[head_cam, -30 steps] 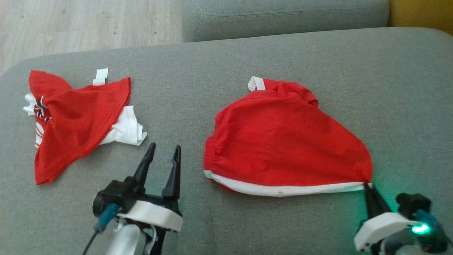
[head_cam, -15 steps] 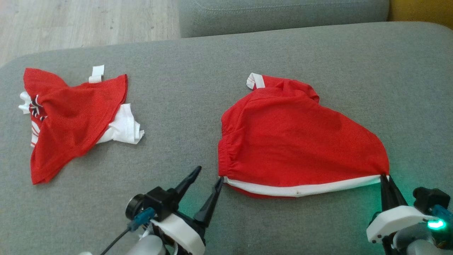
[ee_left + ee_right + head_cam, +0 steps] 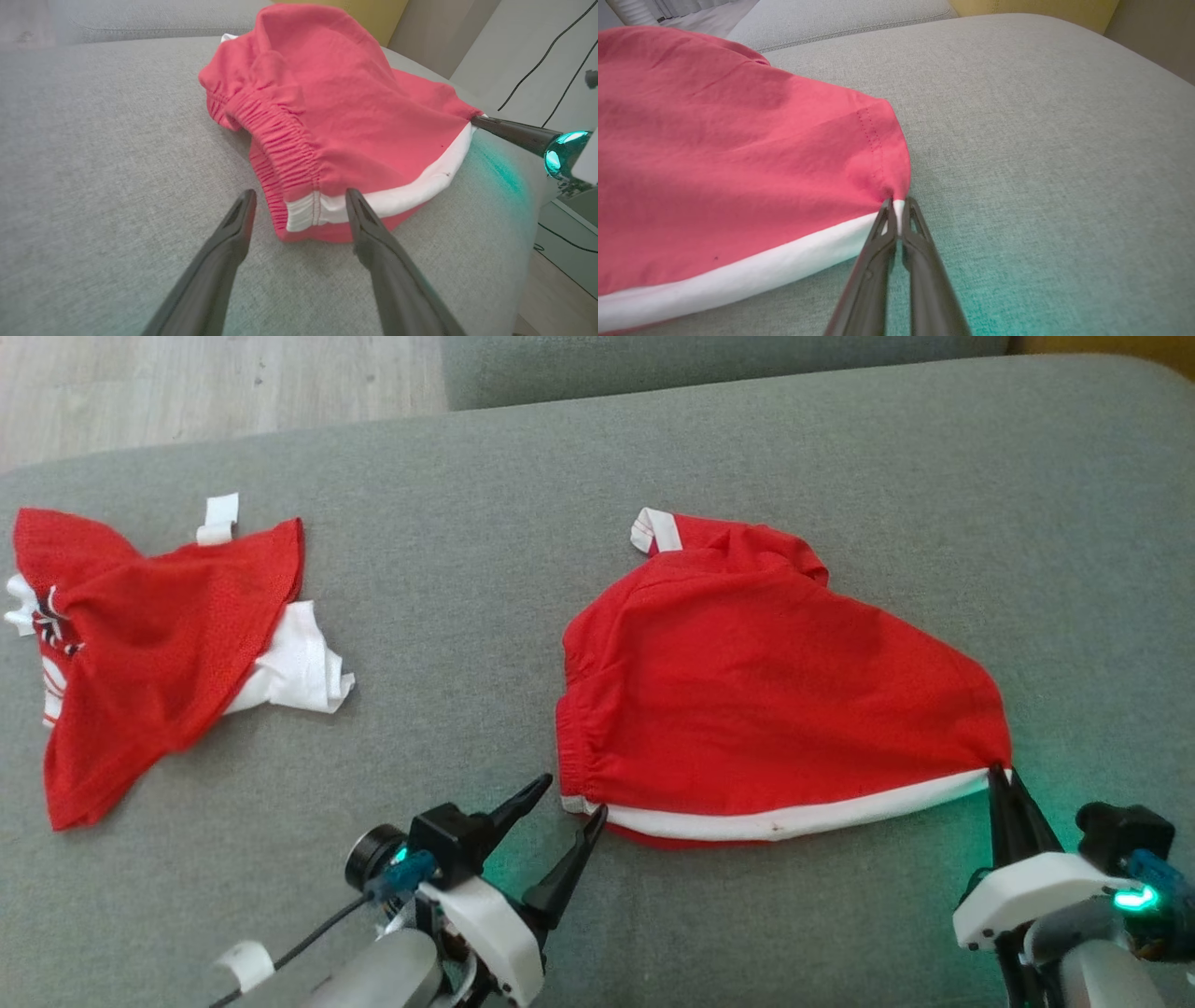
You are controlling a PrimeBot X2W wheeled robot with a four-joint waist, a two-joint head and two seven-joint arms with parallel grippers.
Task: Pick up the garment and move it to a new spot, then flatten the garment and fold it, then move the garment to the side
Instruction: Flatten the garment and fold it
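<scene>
Left claw (image 3: 573,795) nearer the garment (image 3: 766,691) corner

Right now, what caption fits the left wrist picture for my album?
Open left gripper frames one corner of the red shorts; right gripper pinches the far corner.

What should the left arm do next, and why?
Probably close the left gripper on the left corner of the red shorts: its open fingers straddle the end of the white band there, and the right gripper is shut on the opposite corner.
</scene>
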